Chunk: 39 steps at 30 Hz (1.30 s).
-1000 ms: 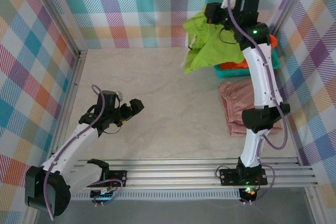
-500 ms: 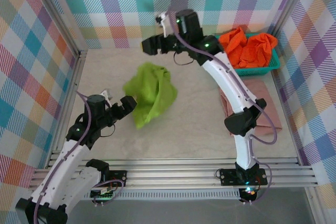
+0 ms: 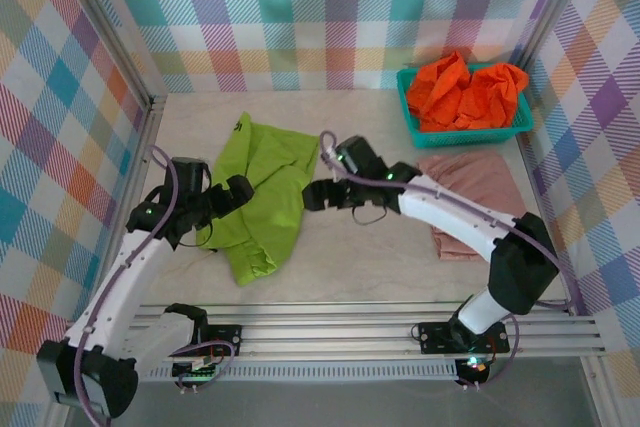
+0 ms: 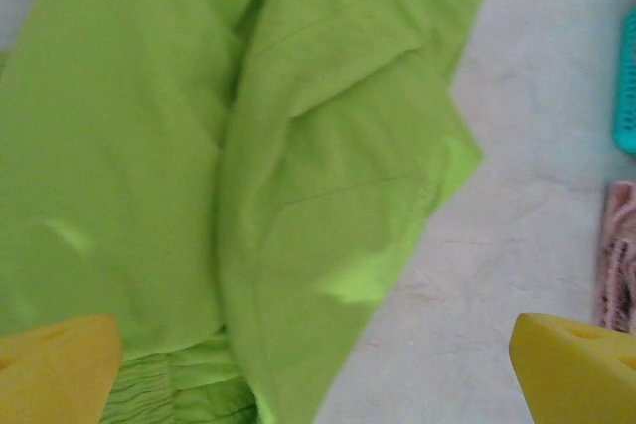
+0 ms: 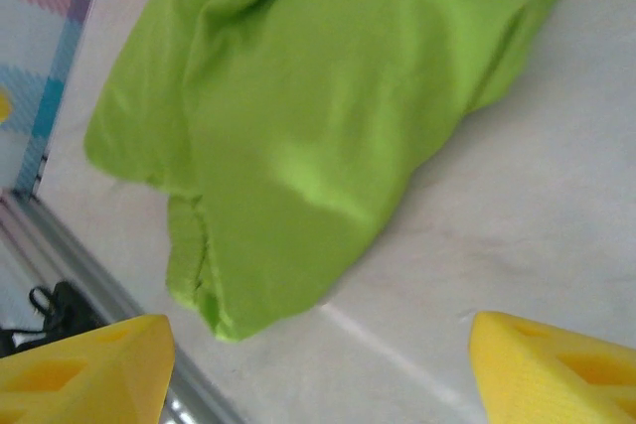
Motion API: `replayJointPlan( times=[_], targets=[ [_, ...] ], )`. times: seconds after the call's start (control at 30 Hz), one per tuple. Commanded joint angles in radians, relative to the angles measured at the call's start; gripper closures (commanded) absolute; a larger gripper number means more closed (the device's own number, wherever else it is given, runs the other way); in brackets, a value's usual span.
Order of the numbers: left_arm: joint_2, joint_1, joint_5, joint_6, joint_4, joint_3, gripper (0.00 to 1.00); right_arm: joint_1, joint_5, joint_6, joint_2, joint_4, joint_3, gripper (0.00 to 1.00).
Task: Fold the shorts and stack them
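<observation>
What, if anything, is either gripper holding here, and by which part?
Nothing is held. The left gripper and right gripper are both open with nothing between their fingers. The green shorts lie loose on the table.

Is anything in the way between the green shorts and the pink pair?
Nothing lies on the table between the lime green shorts and pink shorts; only the right arm stretches across that gap.
</observation>
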Motion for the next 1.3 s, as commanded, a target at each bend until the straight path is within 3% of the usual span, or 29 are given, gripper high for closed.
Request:
replayJointPlan(
  times=[0.0,0.1,0.27,0.47,0.57,0.77,0.93,1.0,1.27],
  targets=[
    [0.049,0.065,0.031,0.030,-0.025,-0.022,0.00,0.067,0.071,0.107,0.047,0.126,-0.028,0.19],
    [0.108,0.095,0.007,0.026,-0.002,-0.041,0.01,0.099,0.118,0.142,0.133,0.121,0.004,0.16],
    [0.182,0.130,-0.096,0.000,0.046,-0.062,0.04,0.114,0.079,0.175,0.301,0.143,0.093,0.12],
    [0.285,0.154,-0.117,-0.008,0.108,-0.066,0.07,0.133,0.041,0.190,0.447,0.140,0.186,0.16],
    [0.335,0.154,-0.098,-0.015,0.143,-0.079,0.12,0.144,0.038,0.191,0.485,0.149,0.207,0.26],
    [0.371,0.154,-0.054,-0.023,0.216,-0.110,0.41,0.140,0.089,0.157,0.500,0.111,0.250,0.62],
    [0.333,0.153,-0.031,-0.005,0.226,-0.117,0.87,0.089,0.143,0.064,0.481,-0.004,0.342,0.93],
    [0.307,0.154,-0.017,-0.005,0.222,-0.123,1.00,0.045,0.138,0.035,0.471,-0.030,0.368,1.00],
    [0.128,0.152,0.053,-0.045,0.188,-0.160,1.00,-0.142,0.077,-0.051,0.487,-0.140,0.551,1.00]
  ],
)
